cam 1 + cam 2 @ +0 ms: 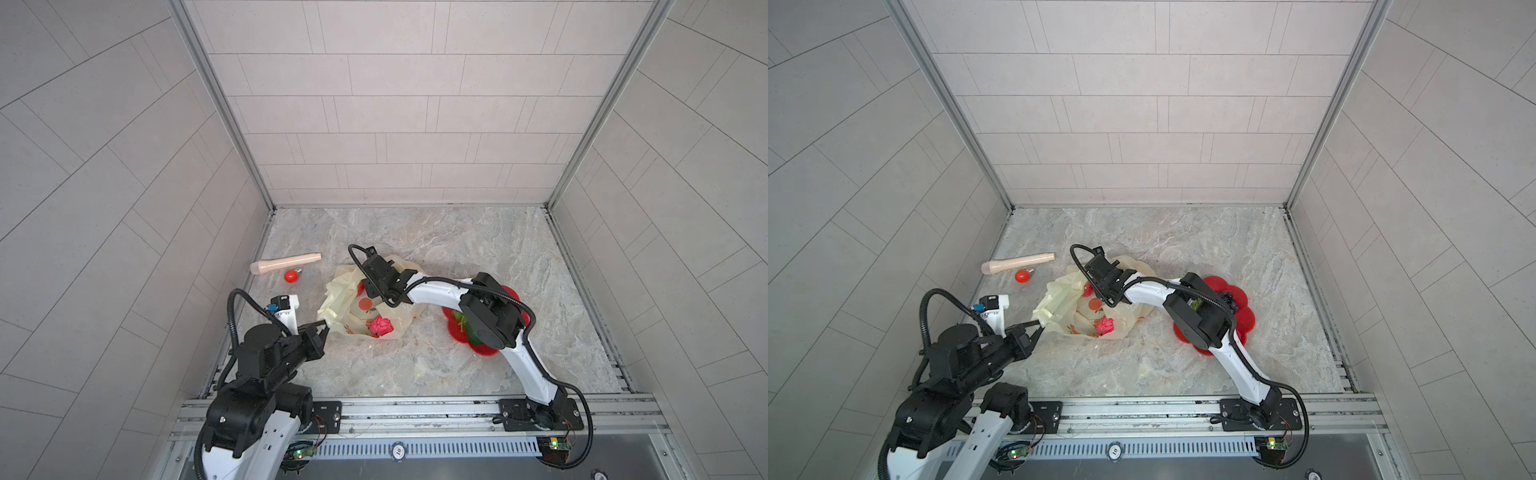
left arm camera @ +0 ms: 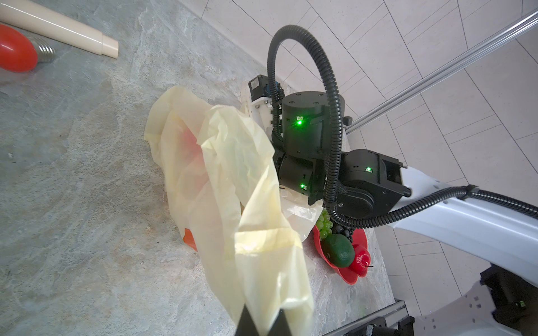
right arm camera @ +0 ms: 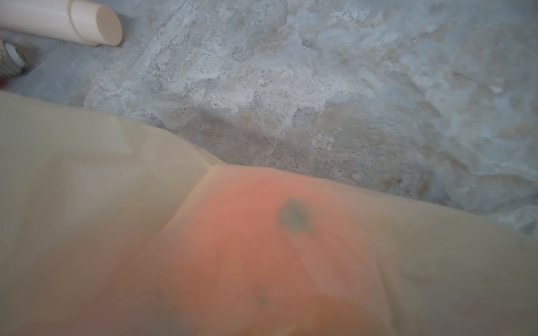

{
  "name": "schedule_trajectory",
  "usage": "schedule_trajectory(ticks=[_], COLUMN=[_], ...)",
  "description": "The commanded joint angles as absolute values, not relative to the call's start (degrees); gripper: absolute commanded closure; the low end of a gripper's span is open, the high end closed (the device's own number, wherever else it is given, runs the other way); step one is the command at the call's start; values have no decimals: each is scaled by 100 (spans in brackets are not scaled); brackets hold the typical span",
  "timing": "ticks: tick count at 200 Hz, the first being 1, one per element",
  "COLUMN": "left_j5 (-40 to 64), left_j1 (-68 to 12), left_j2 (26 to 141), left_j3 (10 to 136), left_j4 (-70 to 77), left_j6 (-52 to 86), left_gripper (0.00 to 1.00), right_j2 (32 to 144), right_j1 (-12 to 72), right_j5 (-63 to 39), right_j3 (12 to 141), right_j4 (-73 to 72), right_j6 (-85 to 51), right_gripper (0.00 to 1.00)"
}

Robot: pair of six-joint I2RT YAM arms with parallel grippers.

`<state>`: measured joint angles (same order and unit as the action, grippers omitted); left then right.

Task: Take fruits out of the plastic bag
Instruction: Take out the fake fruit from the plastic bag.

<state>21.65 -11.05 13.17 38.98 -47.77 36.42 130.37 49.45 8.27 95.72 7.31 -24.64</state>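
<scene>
Above the table (image 1: 457, 257), left end effector (image 1: 323, 329) pinches plastic bag (image 1: 338, 297).

Left gripper (image 2: 263, 318), jaws closed on a gathered fold of the plastic bag (image 2: 233, 180), which stands crumpled on the marble tabletop (image 2: 72, 189). Beyond the bag, the right arm (image 2: 364, 180) bends above a red plate (image 2: 346, 276) holding green grapes (image 2: 324, 224), a green oval fruit (image 2: 339, 250) and a red round fruit (image 2: 361, 260). A red bulb (image 2: 17, 52) lies just beside a cream tube (image 2: 58, 26), well apart from the bag.
</scene>
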Motion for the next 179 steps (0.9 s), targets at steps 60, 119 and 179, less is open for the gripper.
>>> schedule_trajectory(ticks=[60, 119, 179], left_j5=[2031, 1960, 1876], left_j1=[-1101, -1101, -1093], left_j2=[1259, 1257, 1099], left_j3=[3937, 3955, 3955], left_j4=[-4640, -4655, -4676], left_j6=[3637, 3642, 3655], left_gripper=[98, 98, 98], right_j2=[11938, 11463, 10672], right_j1=[5150, 5246, 5438], right_j5=[751, -366, -1441], right_j3=[8796, 8613, 7868], right_j4=[784, 1448, 1854], right_j6=[-1851, -1398, -764], right_gripper=[52, 51, 51])
